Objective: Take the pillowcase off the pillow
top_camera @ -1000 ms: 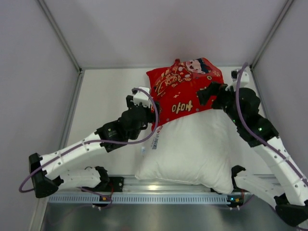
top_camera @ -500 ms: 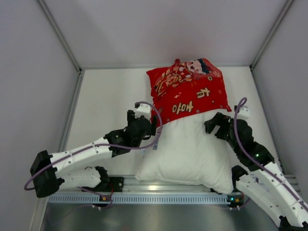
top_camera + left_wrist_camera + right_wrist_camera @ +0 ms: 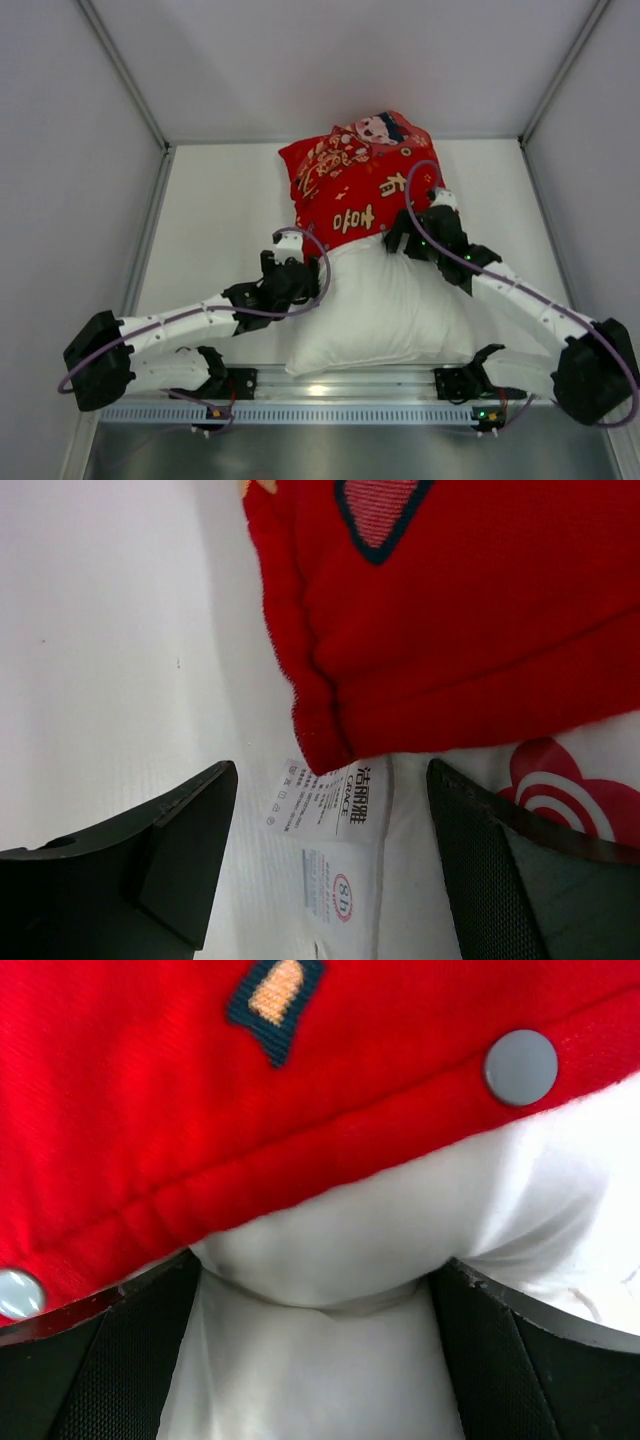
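- Pillow (image 3: 385, 310) lies on table (image 3: 215, 220), near half bare and white.
- Pillowcase (image 3: 350, 185) covers far half only; hem runs across the middle of the pillow.
- Left gripper (image 3: 303, 268) at pillow's left edge, just below the hem corner. Jaws spread, gripping nothing; sewn label (image 3: 335, 800) lies between the fingers (image 3: 185, 845).
- Right gripper (image 3: 400, 238) at hem, just right of its middle. Jaws spread wide, white pillow bulging between them, red hem with grey snap (image 3: 520, 1067) just beyond.
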You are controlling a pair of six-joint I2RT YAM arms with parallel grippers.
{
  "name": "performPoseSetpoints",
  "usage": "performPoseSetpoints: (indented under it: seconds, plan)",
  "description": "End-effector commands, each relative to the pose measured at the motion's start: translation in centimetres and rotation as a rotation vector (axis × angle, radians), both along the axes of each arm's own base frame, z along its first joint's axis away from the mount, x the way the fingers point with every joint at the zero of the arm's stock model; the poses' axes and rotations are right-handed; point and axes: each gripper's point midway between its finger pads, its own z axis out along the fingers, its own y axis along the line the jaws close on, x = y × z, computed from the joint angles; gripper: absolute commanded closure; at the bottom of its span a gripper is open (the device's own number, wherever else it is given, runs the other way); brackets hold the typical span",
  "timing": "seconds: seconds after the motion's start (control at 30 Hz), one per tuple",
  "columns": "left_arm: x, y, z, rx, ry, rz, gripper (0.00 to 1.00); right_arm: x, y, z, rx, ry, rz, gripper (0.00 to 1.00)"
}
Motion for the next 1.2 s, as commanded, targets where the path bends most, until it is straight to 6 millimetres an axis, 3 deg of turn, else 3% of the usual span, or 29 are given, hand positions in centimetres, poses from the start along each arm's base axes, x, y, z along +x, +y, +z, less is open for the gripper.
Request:
performPoseSetpoints:
  seconds: [0.0,0.03,0.07,0.13,0.17,0.23,0.33,0.4,0.43,0.5,0.53,0.57,0.63,0.67,0.7,0.77,0.8,0.9,0.97,1.1,1.17]
  plan:
    - [-0.7,-1.6,0.4,-0.095,0.004,-0.053,0.20,3.2,6.0,2.9,0.010,-0.064,0.174,0.07]
    - [-0.7,-1.6,0.7,-0.101,-0.004,-0.050,0.20,3.5,7.5,2.1,-0.018,-0.036,0.209,0.07]
    - [-0.6,-1.7,0.9,-0.105,-0.010,-0.052,0.20,4.9,9.3,5.0,-0.001,-0.085,0.231,0.07]
    - [-0.4,-2.1,1.2,-0.108,-0.016,-0.058,0.20,5.1,11.7,4.4,-0.032,-0.050,0.290,0.06]
    - [-0.3,-2.3,1.4,-0.110,-0.018,-0.059,0.20,5.9,12.9,6.2,-0.014,-0.078,0.303,0.05]
    - [0.1,-3.0,1.7,-0.114,-0.019,-0.064,0.20,5.7,14.6,6.0,0.000,-0.058,0.343,0.05]
    - [1.0,-5.2,2.4,-0.148,-0.026,-0.090,0.19,5.4,15.0,6.7,0.008,-0.073,0.351,0.04]
    - [1.5,-7.3,2.9,-0.177,-0.031,-0.126,0.20,5.1,14.3,6.7,-0.001,-0.079,0.337,0.03]
    - [2.5,-9.0,3.4,-0.189,-0.038,-0.137,0.19,4.8,13.8,7.9,0.006,-0.105,0.330,0.02]
    - [3.3,-11.1,4.0,-0.190,-0.044,-0.166,0.19,4.3,12.3,8.3,-0.009,-0.122,0.299,0.01]
    - [3.8,-12.1,2.9,-0.157,-0.030,-0.172,0.19,3.9,11.2,10.3,0.010,-0.163,0.280,0.01]
    - [4.9,-13.7,5.2,-0.184,-0.067,-0.177,0.20,3.6,9.9,10.5,-0.005,-0.169,0.249,0.01]
    - [5.8,-15.5,5.1,-0.171,-0.071,-0.189,0.20,2.6,7.5,12.9,0.010,-0.228,0.203,0.01]
    - [6.4,-16.8,7.1,-0.193,-0.100,-0.209,0.20,2.2,6.5,13.6,0.009,-0.244,0.182,0.01]
    - [6.3,-17.6,7.7,-0.201,-0.105,-0.233,0.20,1.5,4.9,15.6,0.030,-0.290,0.154,0.01]
    - [6.5,-18.5,10.1,-0.219,-0.148,-0.256,0.19,0.8,3.0,16.2,0.024,-0.306,0.116,0.01]
    - [6.3,-18.8,11.2,-0.235,-0.161,-0.275,0.19,-0.1,1.9,17.8,0.046,-0.347,0.097,0.01]
    - [5.3,-18.6,14.2,-0.263,-0.197,-0.326,0.18,-1.2,-1.0,18.4,0.051,-0.376,0.036,0.01]
    - [4.9,-17.4,15.0,-0.240,-0.206,-0.330,0.18,-1.8,-1.9,17.7,0.040,-0.370,0.019,0.01]
    - [3.6,-12.7,18.0,-0.197,-0.260,-0.290,0.17,-3.1,-2.7,15.4,0.038,-0.341,0.008,0.01]
    - [3.5,-10.2,17.9,-0.124,-0.284,-0.248,0.16,-3.6,-2.5,13.0,0.033,-0.296,0.026,0.01]
